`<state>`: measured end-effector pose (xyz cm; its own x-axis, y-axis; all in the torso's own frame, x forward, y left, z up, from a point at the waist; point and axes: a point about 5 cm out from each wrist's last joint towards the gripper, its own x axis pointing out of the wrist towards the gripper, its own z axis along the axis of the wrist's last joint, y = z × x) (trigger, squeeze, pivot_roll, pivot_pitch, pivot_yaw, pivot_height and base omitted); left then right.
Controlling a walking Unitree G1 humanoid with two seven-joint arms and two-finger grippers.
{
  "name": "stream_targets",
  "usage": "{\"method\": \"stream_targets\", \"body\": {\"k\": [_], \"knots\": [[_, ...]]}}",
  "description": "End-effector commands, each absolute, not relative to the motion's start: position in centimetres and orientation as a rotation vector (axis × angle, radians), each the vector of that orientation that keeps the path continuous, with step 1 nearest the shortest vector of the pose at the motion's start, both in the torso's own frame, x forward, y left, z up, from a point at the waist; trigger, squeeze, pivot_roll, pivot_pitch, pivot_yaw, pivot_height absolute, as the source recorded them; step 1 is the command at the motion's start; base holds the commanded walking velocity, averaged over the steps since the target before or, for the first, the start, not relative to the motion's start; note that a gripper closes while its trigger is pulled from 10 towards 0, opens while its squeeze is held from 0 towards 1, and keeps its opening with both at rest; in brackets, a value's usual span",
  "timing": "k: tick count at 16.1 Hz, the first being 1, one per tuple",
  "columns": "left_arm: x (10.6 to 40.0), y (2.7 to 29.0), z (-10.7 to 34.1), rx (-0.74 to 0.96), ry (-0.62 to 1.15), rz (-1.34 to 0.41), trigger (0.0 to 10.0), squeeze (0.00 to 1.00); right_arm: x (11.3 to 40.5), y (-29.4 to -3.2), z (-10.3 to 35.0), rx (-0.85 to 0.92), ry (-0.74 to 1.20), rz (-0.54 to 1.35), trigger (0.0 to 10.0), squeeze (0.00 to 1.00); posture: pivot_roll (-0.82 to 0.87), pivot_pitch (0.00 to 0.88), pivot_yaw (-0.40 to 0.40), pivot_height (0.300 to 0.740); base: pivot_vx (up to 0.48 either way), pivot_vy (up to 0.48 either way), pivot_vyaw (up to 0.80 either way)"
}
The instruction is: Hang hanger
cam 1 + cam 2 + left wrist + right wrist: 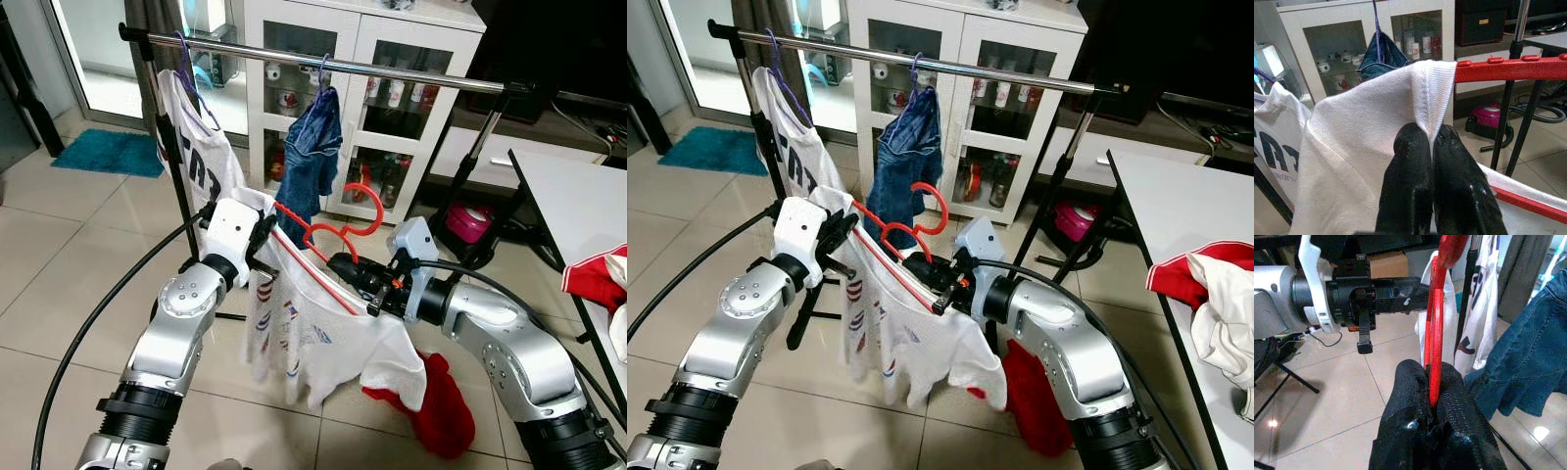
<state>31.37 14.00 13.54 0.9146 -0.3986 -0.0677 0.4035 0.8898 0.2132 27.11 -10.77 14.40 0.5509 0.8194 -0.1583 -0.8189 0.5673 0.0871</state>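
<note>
Between the two arms, below the rail (392, 72), a red hanger (338, 235) carrying a white shirt (313, 343) is held. The right gripper (338, 264) is pressed together on the hanger's red bar, as is seen in the right wrist view, where the fingers (1415, 401) pinch the plastic. The left gripper (263, 235) is clamped on a fold of the shirt's collar at the hanger's other end; in the left wrist view the fingers (1410, 176) are shut on the ribbed cloth, with the red bar just beside it.

From the right gripper, the hook rises toward 12 o'clock and stops well short of the rail. At 11 o'clock a blue denim garment (312, 147) is hung from the rail; at 10 o'clock a white printed shirt (196, 147) is hung near the rail's end. A red cloth (441, 406) lies on the floor at 5 o'clock.

The step in hand is judged to be carrying the loaded hanger up to the rail. The next move calls for the left gripper to let go of the shirt and draw away, then for the hanger to be raised by the right, the hook brought over a bare stretch of rail, seemingly right of the denim, then lowered until it catches before the right grip is released.
</note>
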Motion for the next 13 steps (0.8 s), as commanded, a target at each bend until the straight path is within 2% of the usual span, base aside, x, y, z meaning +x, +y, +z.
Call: {"method": "stream_targets", "body": {"k": [1, 2, 3, 4, 5, 7, 9, 13], "knots": [[31.6, 13.9, 14.2, 0.219, -0.006, -0.428, 0.0, 0.00, 27.7, -11.2, 15.2, -0.001, 0.146, 0.947, 10.0, 0.00, -0.08, 0.000, -0.092, 0.740, 0.000, 0.000, 0.00], [31.5, 14.1, 14.4, 0.203, -0.014, -0.438, 0.0, 0.00, 27.9, -11.4, 15.1, -0.004, 0.152, 0.919, 9.3, 0.00, -0.08, 0.000, -0.091, 0.740, 0.000, 0.000, 0.00], [31.3, 14.3, 14.5, 0.178, -0.023, -0.451, 0.0, 0.00, 28.2, -11.6, 15.1, -0.006, 0.158, 0.888, 5.5, 0.00, -0.08, 0.000, -0.093, 0.740, 0.000, 0.000, 0.00], [31.1, 14.4, 14.6, 0.159, -0.031, -0.463, 0.0, 0.00, 28.4, -11.8, 15.0, -0.005, 0.159, 0.866, 5.5, 0.00, -0.08, 0.000, -0.093, 0.740, 0.000, 0.000, 0.00], [30.7, 14.8, 15.0, 0.106, -0.053, -0.495, 0.0, 0.00, 28.7, -12.1, 15.0, 0.009, 0.156, 0.840, 2.9, 0.00, -0.08, 0.000, -0.095, 0.740, 0.000, 0.000, 0.00], [29.8, 16.3, 15.8, 0.020, -0.066, -0.590, 0.0, 0.00, 28.8, -12.2, 15.1, 0.014, 0.155, 0.844, 0.0, 0.00, -0.07, 0.000, -0.098, 0.740, 0.000, 0.000, 0.00], [29.8, 17.6, 16.7, -0.005, -0.092, -0.583, 0.0, 0.00, 28.7, -12.3, 14.9, -0.016, 0.170, 0.858, 0.0, 0.00, -0.07, 0.000, -0.100, 0.740, 0.000, 0.000, 0.00], [31.5, 22.4, 20.5, -0.076, -0.216, -0.335, 0.0, 0.00, 27.5, -12.7, 14.4, -0.076, 0.207, 0.953, 0.0, 0.00, -0.07, 0.000, -0.104, 0.740, 0.000, 0.000, 0.00]]}}
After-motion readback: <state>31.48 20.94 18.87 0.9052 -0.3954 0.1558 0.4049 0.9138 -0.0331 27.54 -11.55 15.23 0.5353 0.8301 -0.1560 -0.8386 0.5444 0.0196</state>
